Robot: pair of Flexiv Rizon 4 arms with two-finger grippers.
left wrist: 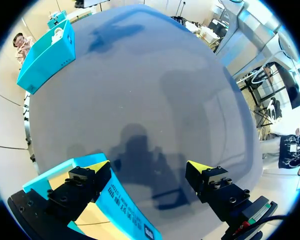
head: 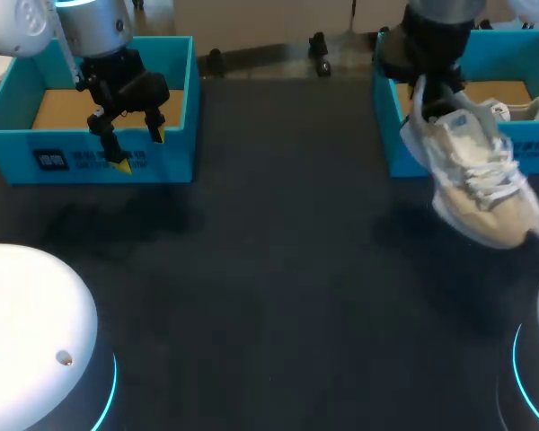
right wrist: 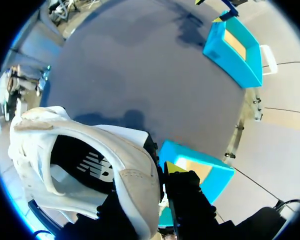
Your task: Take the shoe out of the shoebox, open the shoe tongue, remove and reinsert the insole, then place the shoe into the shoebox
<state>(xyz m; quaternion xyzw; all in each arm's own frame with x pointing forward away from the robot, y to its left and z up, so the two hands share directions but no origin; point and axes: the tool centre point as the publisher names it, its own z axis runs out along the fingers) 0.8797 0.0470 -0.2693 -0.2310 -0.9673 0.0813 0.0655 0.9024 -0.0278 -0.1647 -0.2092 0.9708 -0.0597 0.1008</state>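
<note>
Shoe (head: pixel 481 175), heel up and toe down, hangs from the right gripper (head: pixel 425 87) at about 2 o'clock over the table (head: pixel 269 269), just in front of the blue shoebox (head: pixel 402 160) at 1 o'clock. The right wrist view shows the right gripper grasping the heel rim, one yellow-tipped finger (right wrist: pixel 173 168) pressed on the outside. The left gripper (head: pixel 139 148) hovers at 10 o'clock over another blue box (head: pixel 90 162), jaws released and empty.

The step in hand looks like getting the shoe out and down. It would go best lowered toward the bare middle of the table, sole flat and opening up, so the left gripper can reach the tongue; the tilted toe could catch first and roll the shoe.

The right gripper's inner finger is hidden inside the shoe. The insole shows only in part. A pale shape (head: pixel 518 109) in the shoebox is hard to make out.
</note>
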